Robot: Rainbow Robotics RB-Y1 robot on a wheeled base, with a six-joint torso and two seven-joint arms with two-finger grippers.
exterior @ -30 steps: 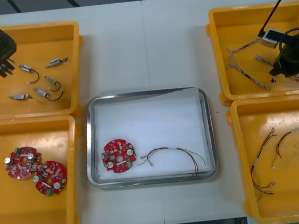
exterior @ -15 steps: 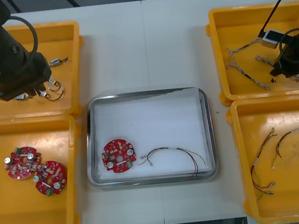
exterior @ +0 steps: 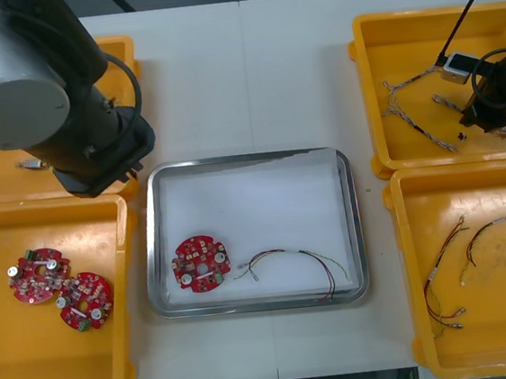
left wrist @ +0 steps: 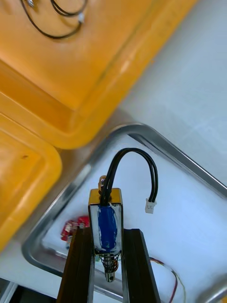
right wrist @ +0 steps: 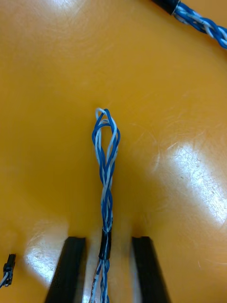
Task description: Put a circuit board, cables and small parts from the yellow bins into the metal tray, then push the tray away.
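Carrying a small metal part (left wrist: 106, 222), a brass-framed block with a blue body and a looped black lead ending in a white plug, the left hand (left wrist: 108, 233) is clenched on it between its black fingers and hangs above the upper left corner of the shiny metal tray (exterior: 155, 245), which sits mid-frame on the light worktop (exterior: 241, 73). To do this step well, the part should probably go further in over the bare white floor, clear of the rim and of the round red circuit board (exterior: 202, 263) and the thin red and yellow cable (exterior: 297, 262) lying along the tray's lower half. It should also come down low before the fingers let go, so the block neither bounces nor rolls, and the lead's loop needs room to fall free of the fingers. The right hand (right wrist: 109, 239) is down in the yellow plastic bin (exterior: 399, 25) at the upper right of the frame, released, with its fingers on either side of a twisted blue and white cable (right wrist: 106, 156) without pinching it. No brand, label or writing can be read on the part, the tray or the bins.
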